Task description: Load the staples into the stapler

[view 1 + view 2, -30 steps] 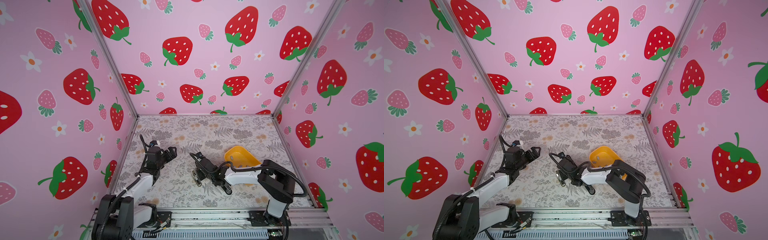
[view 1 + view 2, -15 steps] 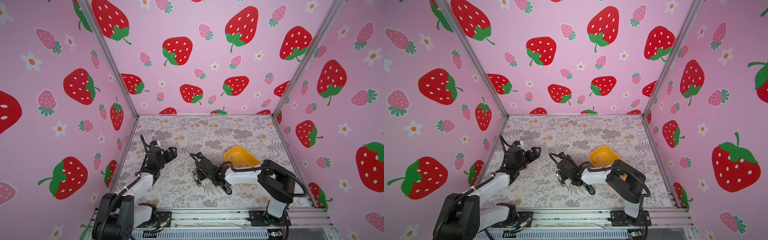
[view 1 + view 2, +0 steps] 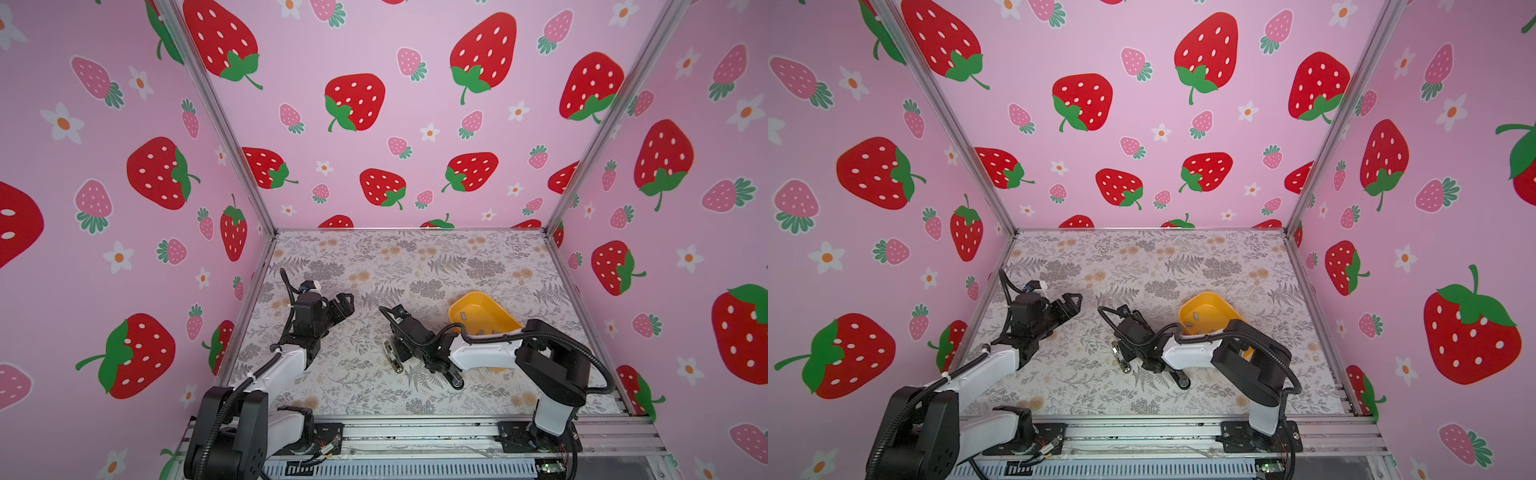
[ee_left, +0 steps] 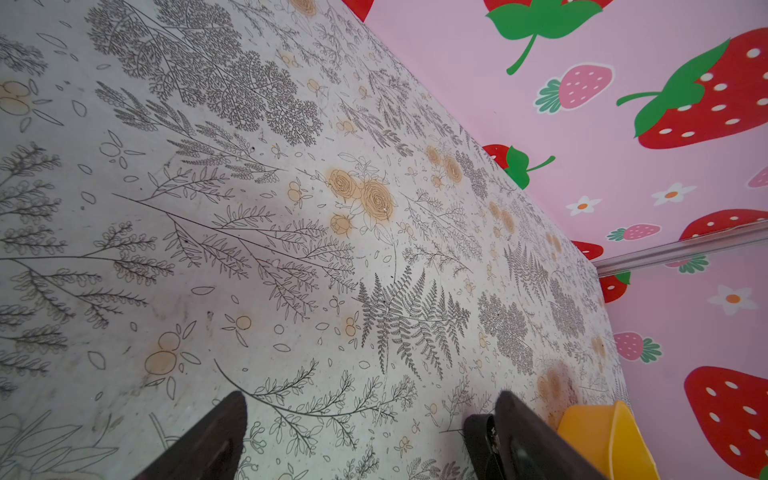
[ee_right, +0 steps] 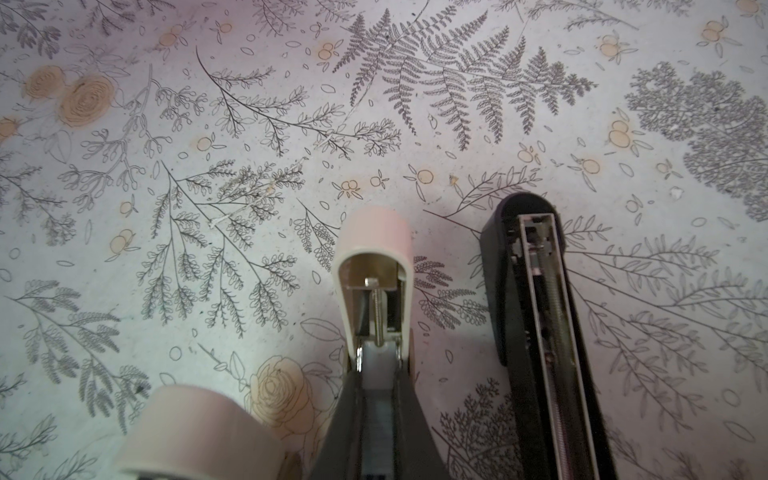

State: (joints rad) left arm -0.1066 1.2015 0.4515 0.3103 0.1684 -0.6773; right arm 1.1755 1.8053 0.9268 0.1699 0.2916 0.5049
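Note:
The stapler lies opened on the floral mat. In the right wrist view its pale pink lid [image 5: 374, 257] and its black base [image 5: 536, 291] with a bare metal channel spread apart. My right gripper [image 5: 376, 368] is shut on the rear of the lid; in both top views it reaches to mid-table [image 3: 401, 357]. The black base's tip [image 3: 456, 381] pokes out near the front. Small grey staples [image 3: 463, 316] lie in the yellow tray [image 3: 494, 307]. My left gripper [image 3: 345, 300] hovers open and empty over the left of the mat [image 4: 370, 401].
The yellow tray [image 3: 1214, 305] sits behind the right arm, and its corner [image 4: 602, 440] shows in the left wrist view. A pale pink rounded piece [image 5: 199, 432] lies beside the right fingers. Pink strawberry walls close in the mat on three sides.

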